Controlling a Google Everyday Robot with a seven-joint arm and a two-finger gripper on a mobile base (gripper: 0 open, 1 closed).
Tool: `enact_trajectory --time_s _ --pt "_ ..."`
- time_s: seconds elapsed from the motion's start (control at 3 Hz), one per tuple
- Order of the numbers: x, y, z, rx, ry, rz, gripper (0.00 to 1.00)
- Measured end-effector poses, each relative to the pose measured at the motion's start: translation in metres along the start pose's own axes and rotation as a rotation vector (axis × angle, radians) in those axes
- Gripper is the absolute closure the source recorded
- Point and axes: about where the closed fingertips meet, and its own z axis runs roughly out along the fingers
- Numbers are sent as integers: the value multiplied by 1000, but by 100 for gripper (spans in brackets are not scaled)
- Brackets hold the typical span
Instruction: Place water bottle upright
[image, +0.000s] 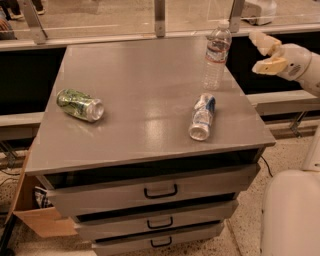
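The water bottle (217, 56), clear ribbed plastic with a white cap and a white label, stands upright near the back right corner of the grey cabinet top (145, 105). My gripper (262, 53) is off the right side of the cabinet, apart from the bottle and to its right, at about the height of the bottle's upper half. Its fingers (270, 66) are open and hold nothing.
A crushed silver-and-blue can (202, 116) lies on its side right of centre. A green patterned can (80, 104) lies on its side at the left. The cabinet has three drawers (160, 190). A cardboard box (37, 212) sits on the floor at the left.
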Motion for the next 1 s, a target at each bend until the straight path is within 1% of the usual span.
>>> enact_trajectory --time_s 0.33,0.67,1.0 --pt "-38 6 -22 73 76 -50 0" --pt "-91 7 -32 185 153 -126 0" --pt "-147 1 -34 319 193 -225 0"
